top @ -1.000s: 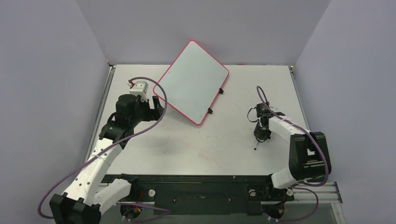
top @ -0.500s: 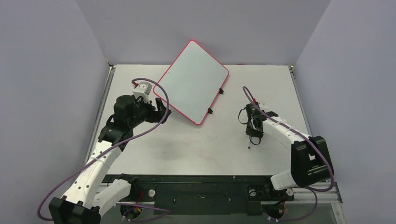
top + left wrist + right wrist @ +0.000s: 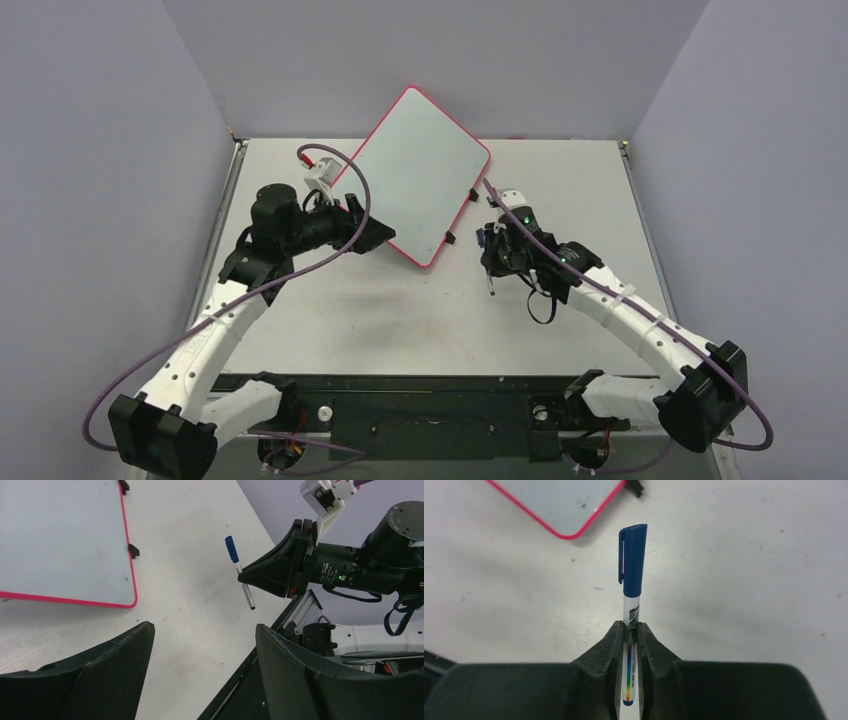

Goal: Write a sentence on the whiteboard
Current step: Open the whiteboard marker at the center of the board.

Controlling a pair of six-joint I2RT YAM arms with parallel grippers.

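Observation:
The whiteboard (image 3: 415,175) is blank, red-rimmed, and lies tilted at the table's back centre; no sentence shows on it. It also shows in the left wrist view (image 3: 65,540), and its near corner shows in the right wrist view (image 3: 559,500). My right gripper (image 3: 490,262) is shut on a marker (image 3: 632,560) whose blue cap is on, just right of the board's near corner. The marker also shows in the left wrist view (image 3: 241,570). My left gripper (image 3: 375,232) is open and empty at the board's left edge, its jaws wide apart (image 3: 204,627).
Two black clips (image 3: 472,196) (image 3: 450,238) stick out from the board's right edge. The grey table (image 3: 580,190) is boxed in by grey walls on the left, back and right. A black rail (image 3: 430,385) runs along the front edge.
My right arm has swung left and forward with the marker to the board's near corner. My left gripper has moved right, up to the board's left edge.

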